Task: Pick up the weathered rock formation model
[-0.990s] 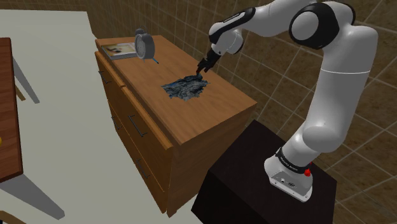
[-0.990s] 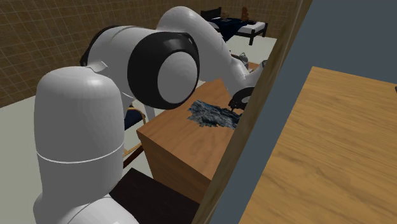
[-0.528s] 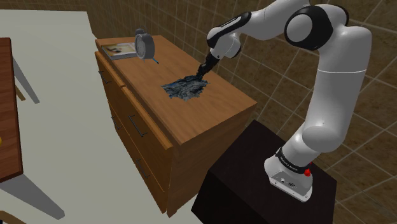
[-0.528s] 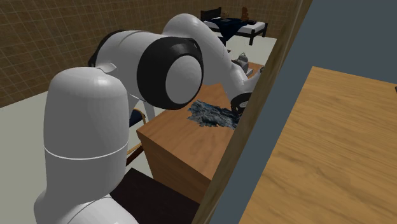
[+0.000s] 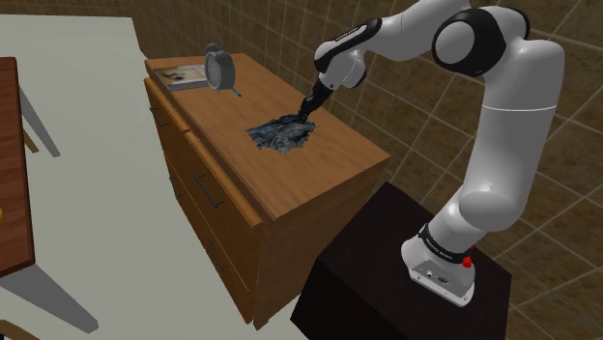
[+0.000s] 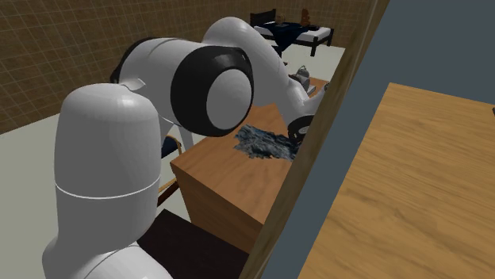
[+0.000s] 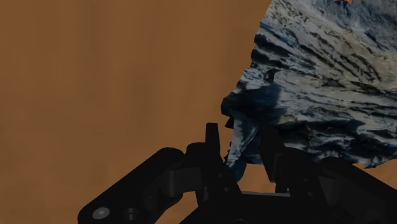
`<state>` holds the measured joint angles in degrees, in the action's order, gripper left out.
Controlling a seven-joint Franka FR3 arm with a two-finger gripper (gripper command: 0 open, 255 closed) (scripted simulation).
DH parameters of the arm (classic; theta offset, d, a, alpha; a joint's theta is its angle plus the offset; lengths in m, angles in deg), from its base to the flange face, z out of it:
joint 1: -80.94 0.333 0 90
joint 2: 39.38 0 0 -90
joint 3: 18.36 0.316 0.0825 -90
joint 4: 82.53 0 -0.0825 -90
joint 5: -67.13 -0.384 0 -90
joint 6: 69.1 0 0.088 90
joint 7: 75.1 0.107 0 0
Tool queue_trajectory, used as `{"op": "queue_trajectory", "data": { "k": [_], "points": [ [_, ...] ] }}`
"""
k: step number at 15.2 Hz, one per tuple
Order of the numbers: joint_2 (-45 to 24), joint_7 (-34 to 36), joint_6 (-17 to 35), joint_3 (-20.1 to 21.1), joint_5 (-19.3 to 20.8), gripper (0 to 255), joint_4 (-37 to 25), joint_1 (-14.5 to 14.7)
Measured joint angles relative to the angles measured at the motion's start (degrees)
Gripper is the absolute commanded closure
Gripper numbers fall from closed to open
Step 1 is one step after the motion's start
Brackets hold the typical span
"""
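- The black gripper (image 7: pixel 240 132) is clamped on the rim of the rock model (image 7: pixel 318 70). In the wrist view its two fingers (image 7: pixel 213 145) stand a little apart, with a narrow tongue of the model's edge clasped between them.
- In the shoulder view the gripper (image 5: pixel 308 108) points steeply down. Its tips meet the edge of the rock model (image 5: pixel 281 133) that lies nearest the tiled wall (image 5: pixel 280 29).
- The rock model is a low, ragged slab, blue-grey and dark, streaked with paler ridges. It lies flat on the top of a wooden dresser (image 5: pixel 319 179), about midway along it.
- The dresser top is bare brown wood (image 7: pixel 95 76) on the side of the gripper away from the model.
- At the far end of the dresser, well apart from the model, a round grey alarm clock (image 5: pixel 220 68) stands upright. A flat book (image 5: pixel 178 75) lies just beside it.
- The white arm (image 5: pixel 502 126) arches over from a black box stand (image 5: pixel 387 290) at the shoulder view's lower right. The stand is set against the near end of the dresser.
- In the second exterior view the arm's white and black joints (image 6: pixel 206 87) loom large in front. The rock model (image 6: pixel 262 143) shows beyond them on the dresser, partly cut off by a slanting wooden post (image 6: pixel 333 119).
- A bed (image 6: pixel 289 32) stands far off at the top of that view.
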<state>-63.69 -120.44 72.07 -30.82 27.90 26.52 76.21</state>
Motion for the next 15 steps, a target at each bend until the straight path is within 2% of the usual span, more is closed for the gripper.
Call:
{"op": "queue_trajectory", "data": {
  "k": [15],
  "points": [
    [6.2,6.0,-6.8,-2.4,5.7,255,-1.7,1.4]
  ]
}}
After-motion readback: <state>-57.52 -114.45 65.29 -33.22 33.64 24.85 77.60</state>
